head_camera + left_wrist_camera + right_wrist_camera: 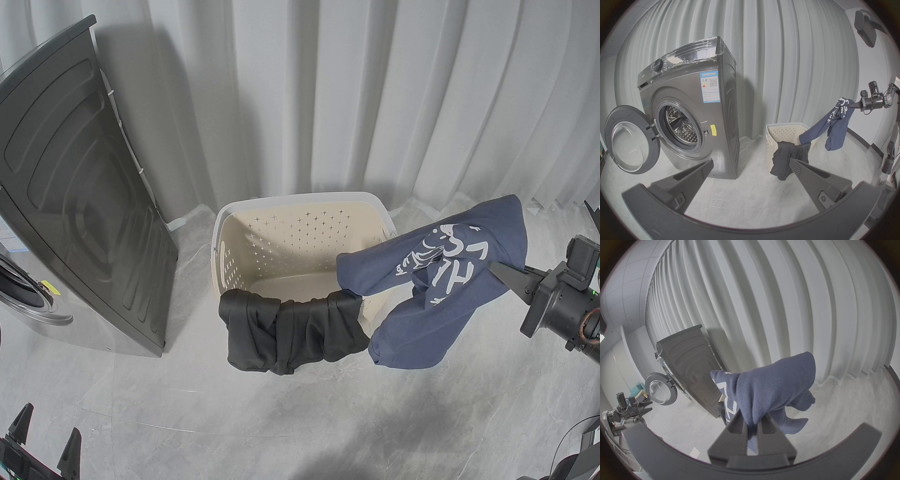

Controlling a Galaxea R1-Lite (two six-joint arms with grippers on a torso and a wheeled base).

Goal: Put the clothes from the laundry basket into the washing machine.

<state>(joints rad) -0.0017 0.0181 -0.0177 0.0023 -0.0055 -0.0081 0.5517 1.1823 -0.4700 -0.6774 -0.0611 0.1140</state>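
Clamping limp navy shirt (437,281), star-perforated cream basket (294,200)

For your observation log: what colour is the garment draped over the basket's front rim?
The garment is black; the head view shows it best.

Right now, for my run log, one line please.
right jaws shut on blue shirt; left jaws open; black garment over basket rim; washer door open

The grey floor (281,425) holds two things: the washer (81,200) on the left and the basket (294,199) beside it, not touching.
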